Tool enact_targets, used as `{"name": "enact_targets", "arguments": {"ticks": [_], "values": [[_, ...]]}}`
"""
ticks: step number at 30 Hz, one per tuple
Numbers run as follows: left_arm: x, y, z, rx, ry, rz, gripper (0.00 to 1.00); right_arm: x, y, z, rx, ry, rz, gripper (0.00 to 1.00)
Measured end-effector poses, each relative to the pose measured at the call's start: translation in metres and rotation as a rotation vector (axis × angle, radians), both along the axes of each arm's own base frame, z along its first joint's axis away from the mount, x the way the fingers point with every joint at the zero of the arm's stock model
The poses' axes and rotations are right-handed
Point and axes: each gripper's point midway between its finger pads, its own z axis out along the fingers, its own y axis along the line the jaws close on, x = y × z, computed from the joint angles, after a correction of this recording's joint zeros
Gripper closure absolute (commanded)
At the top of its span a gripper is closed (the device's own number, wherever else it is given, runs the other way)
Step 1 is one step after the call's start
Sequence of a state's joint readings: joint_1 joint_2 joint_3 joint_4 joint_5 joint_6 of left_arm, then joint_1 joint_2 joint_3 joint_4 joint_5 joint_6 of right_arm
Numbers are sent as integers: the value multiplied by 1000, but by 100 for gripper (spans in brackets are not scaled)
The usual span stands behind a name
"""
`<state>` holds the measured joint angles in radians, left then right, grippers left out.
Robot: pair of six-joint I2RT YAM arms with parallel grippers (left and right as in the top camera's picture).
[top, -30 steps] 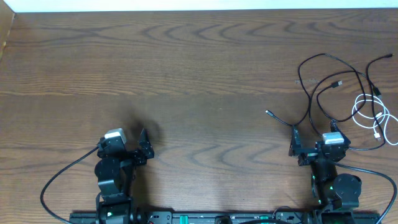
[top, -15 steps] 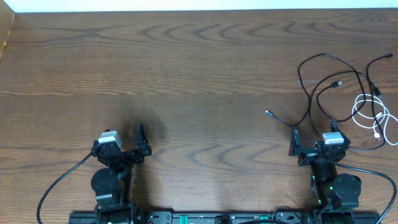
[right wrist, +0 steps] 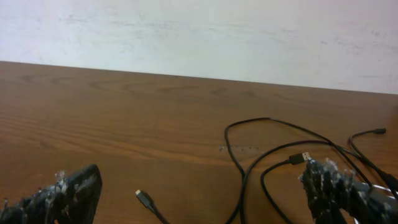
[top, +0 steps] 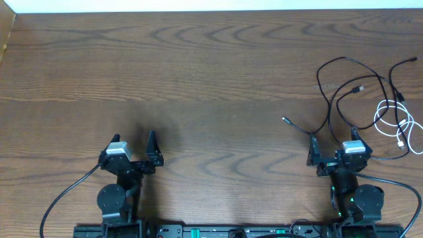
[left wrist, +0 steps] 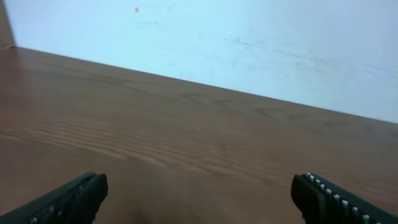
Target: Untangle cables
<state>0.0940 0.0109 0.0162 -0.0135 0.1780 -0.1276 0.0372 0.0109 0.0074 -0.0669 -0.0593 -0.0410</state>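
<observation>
Several thin black cables (top: 338, 92) lie looped and crossed on the right part of the table, tangled with a coiled white cable (top: 396, 123) at the far right. One black plug end (top: 285, 120) points left. My right gripper (top: 313, 152) is open and empty just in front of the tangle; its wrist view shows the black loops (right wrist: 249, 165), a small plug (right wrist: 144, 200) and a USB plug (right wrist: 298, 158) between its spread fingers (right wrist: 202, 196). My left gripper (top: 151, 151) is open and empty at the front left, far from the cables; its fingers (left wrist: 199, 199) show only bare wood.
The wooden table (top: 198, 79) spans the whole view, with a pale wall (left wrist: 249, 43) behind its far edge. Thick black cords run from both grippers down to the front edge. A mounting rail (top: 231, 231) lies at the front.
My left arm has risen slightly and its gripper has turned a little. The right arm and the cables have not moved.
</observation>
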Motion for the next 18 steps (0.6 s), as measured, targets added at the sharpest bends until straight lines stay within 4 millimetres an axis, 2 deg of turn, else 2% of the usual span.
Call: {"name": "enact_targets", "arguments": {"ticks": [5, 18], "values": [[0, -7, 0, 27, -2, -30, 1, 0, 0, 0, 0, 0, 0, 1], [0, -7, 0, 44, -2, -34, 1, 0, 0, 0, 0, 0, 0, 1]]}}
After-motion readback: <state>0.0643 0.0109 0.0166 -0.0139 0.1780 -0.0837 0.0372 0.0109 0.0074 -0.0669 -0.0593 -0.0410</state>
